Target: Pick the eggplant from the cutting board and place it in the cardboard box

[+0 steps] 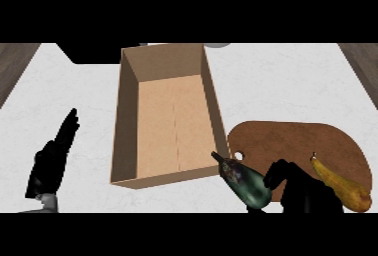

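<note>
Eggplant (246, 183) was lifted over the cutting board's (295, 142) near-left edge, in my right hand (295, 187), whose curled fingers held it. It looked glossy, probably slippery; I judged its thick middle the best hold.

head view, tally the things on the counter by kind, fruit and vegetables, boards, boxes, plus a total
Fruit and vegetables: 2, the eggplant and a yellow pear
Cutting boards: 1, the brown cutting board
Boxes: 1, the open cardboard box
Total: 4
</note>
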`<state>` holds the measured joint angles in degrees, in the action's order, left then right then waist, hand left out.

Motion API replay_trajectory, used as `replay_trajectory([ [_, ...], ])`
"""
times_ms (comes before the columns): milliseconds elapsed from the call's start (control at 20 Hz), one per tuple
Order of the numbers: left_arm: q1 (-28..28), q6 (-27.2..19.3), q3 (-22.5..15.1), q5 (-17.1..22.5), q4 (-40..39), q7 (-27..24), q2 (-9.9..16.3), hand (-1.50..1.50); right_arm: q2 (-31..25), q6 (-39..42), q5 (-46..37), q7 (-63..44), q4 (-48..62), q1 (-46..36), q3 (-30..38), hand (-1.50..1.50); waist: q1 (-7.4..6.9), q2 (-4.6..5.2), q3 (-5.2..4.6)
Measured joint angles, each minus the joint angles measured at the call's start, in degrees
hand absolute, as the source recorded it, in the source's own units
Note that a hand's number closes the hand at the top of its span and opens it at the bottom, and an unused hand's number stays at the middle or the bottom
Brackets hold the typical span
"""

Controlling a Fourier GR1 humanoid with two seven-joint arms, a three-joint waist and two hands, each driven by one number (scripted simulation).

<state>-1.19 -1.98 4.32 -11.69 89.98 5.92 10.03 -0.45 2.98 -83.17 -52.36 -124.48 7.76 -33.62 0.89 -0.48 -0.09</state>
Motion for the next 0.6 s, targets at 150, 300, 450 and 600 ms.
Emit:
replay_trajectory([
  [150, 0.6, 0.2, 0.5, 0.1, -1.4, -1.4, 0.3, 0.0, 0.2, -0.8, -1.4, -2.9, -2.1, -4.0, -6.1, 1.5, -0.53, 0.19, 0.01],
  [300, 0.9, 0.3, 0.0, -0.1, -1.4, -1.6, -0.2, 0.0, 0.2, -1.3, -0.7, -6.4, -0.6, -11.4, -8.9, 1.5, -1.06, 0.34, 0.02],
  [450, 1.2, 0.3, -0.4, -0.4, -1.5, -1.5, -0.5, 0.0, 0.2, -0.8, 2.3, -9.1, 1.8, -20.9, -9.0, 1.5, -1.44, 0.44, 0.02],
  [600, 2.0, 0.1, -0.8, -0.8, -1.5, -0.7, -0.9, 0.0, 0.0, -0.5, 6.7, -10.9, 5.6, -29.3, -6.3, 1.5, -1.7, 0.51, 0.02],
])
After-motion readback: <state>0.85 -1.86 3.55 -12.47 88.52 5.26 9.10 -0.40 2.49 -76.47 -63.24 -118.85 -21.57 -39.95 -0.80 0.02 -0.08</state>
